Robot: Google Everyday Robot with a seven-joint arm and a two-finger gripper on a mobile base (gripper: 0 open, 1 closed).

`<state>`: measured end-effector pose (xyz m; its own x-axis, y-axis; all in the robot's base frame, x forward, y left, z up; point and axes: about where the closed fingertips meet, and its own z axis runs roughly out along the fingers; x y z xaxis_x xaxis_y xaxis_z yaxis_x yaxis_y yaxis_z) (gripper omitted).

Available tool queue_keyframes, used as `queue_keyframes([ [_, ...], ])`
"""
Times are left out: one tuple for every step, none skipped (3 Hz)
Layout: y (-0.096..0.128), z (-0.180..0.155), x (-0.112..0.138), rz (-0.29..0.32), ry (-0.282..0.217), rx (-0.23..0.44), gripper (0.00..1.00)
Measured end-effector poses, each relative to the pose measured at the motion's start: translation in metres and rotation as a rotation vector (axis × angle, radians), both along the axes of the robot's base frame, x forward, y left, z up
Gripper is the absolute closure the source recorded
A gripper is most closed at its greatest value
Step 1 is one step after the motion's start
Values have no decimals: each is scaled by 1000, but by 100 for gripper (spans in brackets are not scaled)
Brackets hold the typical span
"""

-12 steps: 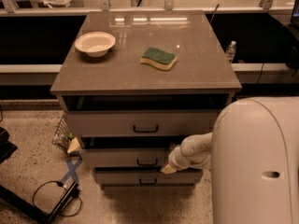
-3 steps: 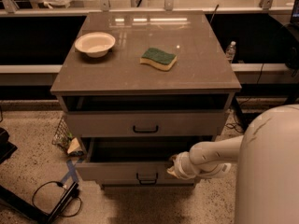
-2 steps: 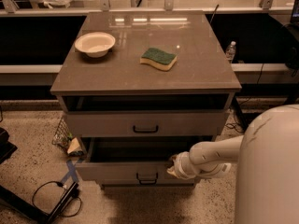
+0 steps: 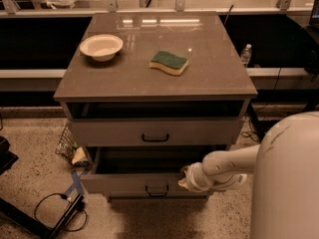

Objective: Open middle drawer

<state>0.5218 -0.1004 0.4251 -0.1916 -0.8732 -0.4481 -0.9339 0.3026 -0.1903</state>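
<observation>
The middle drawer (image 4: 124, 183) of the grey-beige cabinet stands pulled well out, its dark inside showing and its small black handle (image 4: 156, 189) at the centre of the front. My gripper (image 4: 186, 179) sits at the top edge of that drawer's front, just right of the handle, at the end of the white arm (image 4: 227, 167) that reaches in from the right. The top drawer (image 4: 155, 132) above is out a little, with a gap under the countertop. The bottom drawer is hidden beneath the middle one.
A white bowl (image 4: 101, 46) and a green-and-yellow sponge (image 4: 169, 62) lie on the countertop (image 4: 214, 78). My white body (image 4: 289, 183) fills the lower right. Black cables and a stand (image 4: 52, 213) lie on the floor at left, near blue tape (image 4: 75, 182). A water bottle (image 4: 245, 54) stands behind at right.
Since four seconds ago the middle drawer has come much further out and my arm has drawn back with it. Over the last second nothing has visibly moved.
</observation>
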Motion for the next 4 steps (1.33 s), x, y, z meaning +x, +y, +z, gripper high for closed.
queue_keyframes([
  [0,1,0,0,0,0,100],
  [0,0,-3,0,6,1,100],
  [0,1,-3,0,6,1,100],
  [-2,-4,-22,11,42,15,100],
])
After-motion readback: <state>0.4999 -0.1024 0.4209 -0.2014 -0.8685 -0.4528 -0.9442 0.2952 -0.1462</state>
